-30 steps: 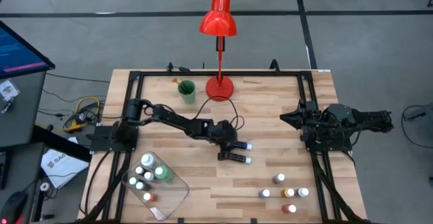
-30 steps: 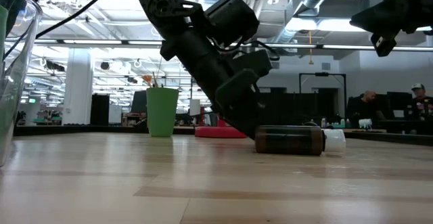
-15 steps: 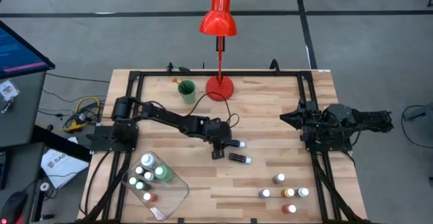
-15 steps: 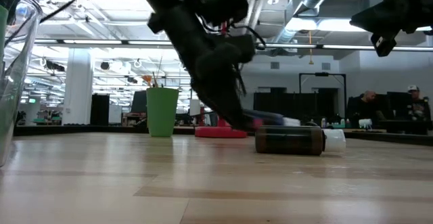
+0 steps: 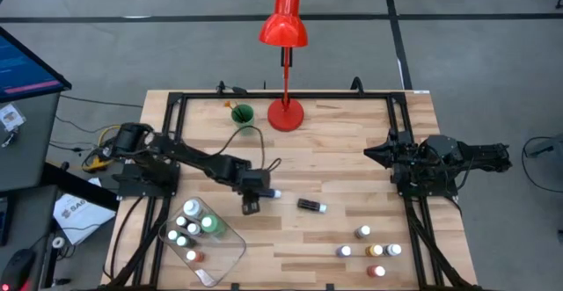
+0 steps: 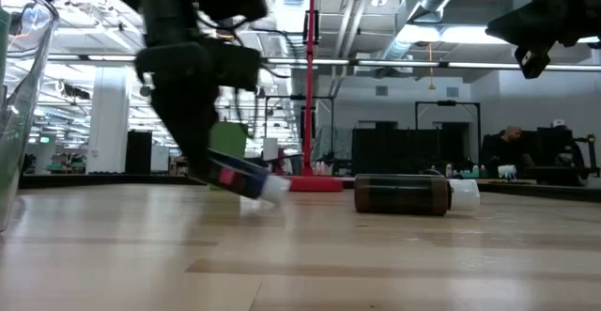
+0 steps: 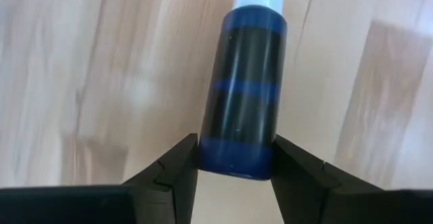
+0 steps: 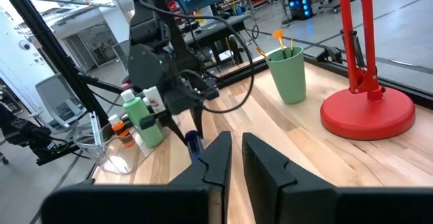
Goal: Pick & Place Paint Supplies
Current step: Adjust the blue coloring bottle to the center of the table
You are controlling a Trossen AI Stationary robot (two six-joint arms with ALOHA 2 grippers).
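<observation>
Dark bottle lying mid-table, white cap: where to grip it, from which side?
Grip the dark bottle across the middle of its barrel, coming straight down from above. It lies on its side with its white cap toward the right arm's side, and bare wood all round, so fingers can straddle the round body crosswise. The left gripper is already shut on a blue bottle.

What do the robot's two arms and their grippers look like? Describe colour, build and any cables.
Both arms are black and jointed. The left gripper has two wedge-shaped black fingers. The right gripper has matching blocky black fingers. A thin dark cable loops along the left arm.
</observation>
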